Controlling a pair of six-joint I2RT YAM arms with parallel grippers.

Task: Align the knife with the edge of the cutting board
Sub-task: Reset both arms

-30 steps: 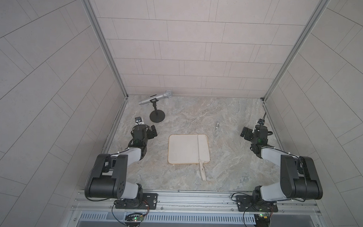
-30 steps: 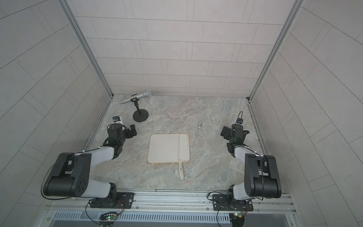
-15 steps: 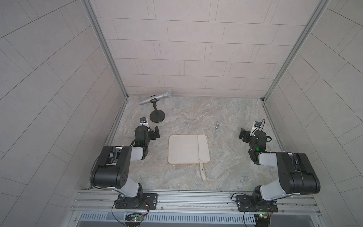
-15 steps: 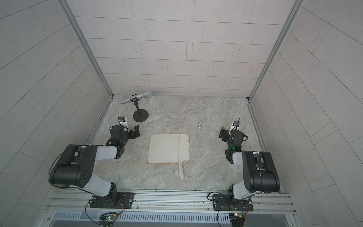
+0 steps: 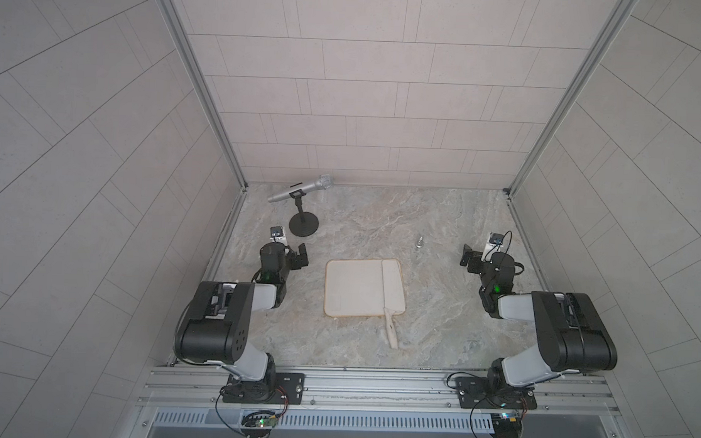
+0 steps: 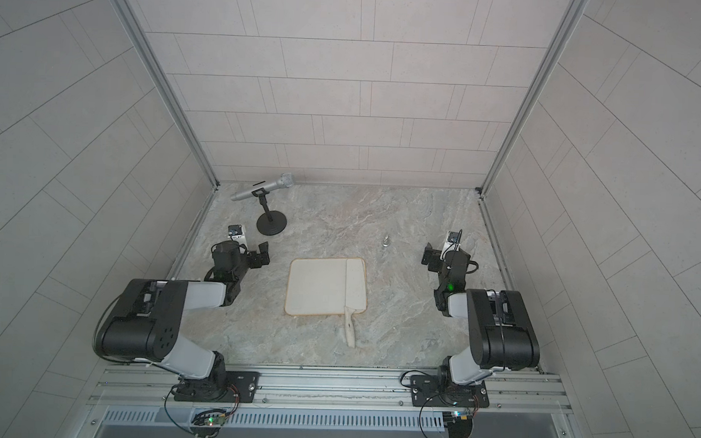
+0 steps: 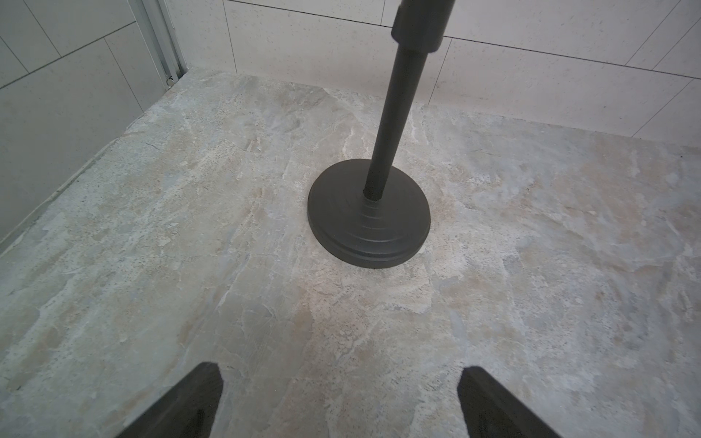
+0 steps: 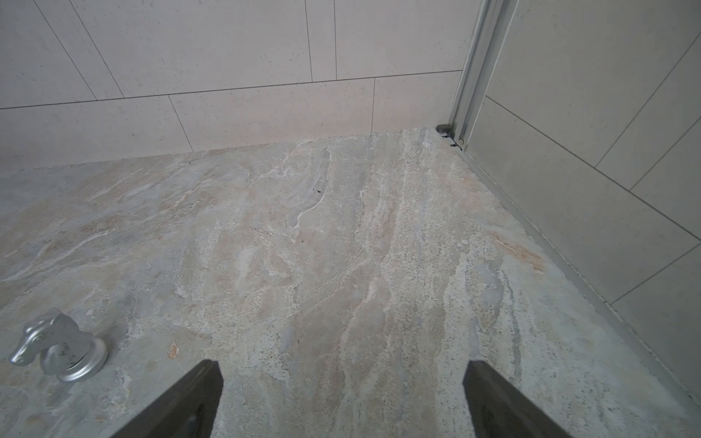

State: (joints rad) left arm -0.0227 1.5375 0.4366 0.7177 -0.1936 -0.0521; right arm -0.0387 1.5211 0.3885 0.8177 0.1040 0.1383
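In both top views the cream cutting board [image 5: 352,288] [image 6: 314,287] lies flat in the middle of the stone table. The knife [image 5: 392,285] [image 6: 356,284] rests with its broad pale blade along the board's right edge, and its handle sticks out over the near edge onto the table. My left gripper [image 5: 299,258] [image 6: 261,256] [image 7: 341,369] hangs open and empty left of the board. My right gripper [image 5: 468,258] [image 6: 431,259] [image 8: 341,364] hangs open and empty far to the board's right. Neither wrist view shows the knife or the board.
A silver microphone [image 5: 302,188] on a black round-based stand [image 5: 303,226] [image 7: 370,223] stands at the back left, just ahead of the left gripper. A small silver metal piece [image 5: 419,242] [image 8: 57,350] sits behind the board's right corner. Tiled walls close three sides.
Both arms have moved only slightly, with the grippers still open near the side walls. The knife and the board have not moved.
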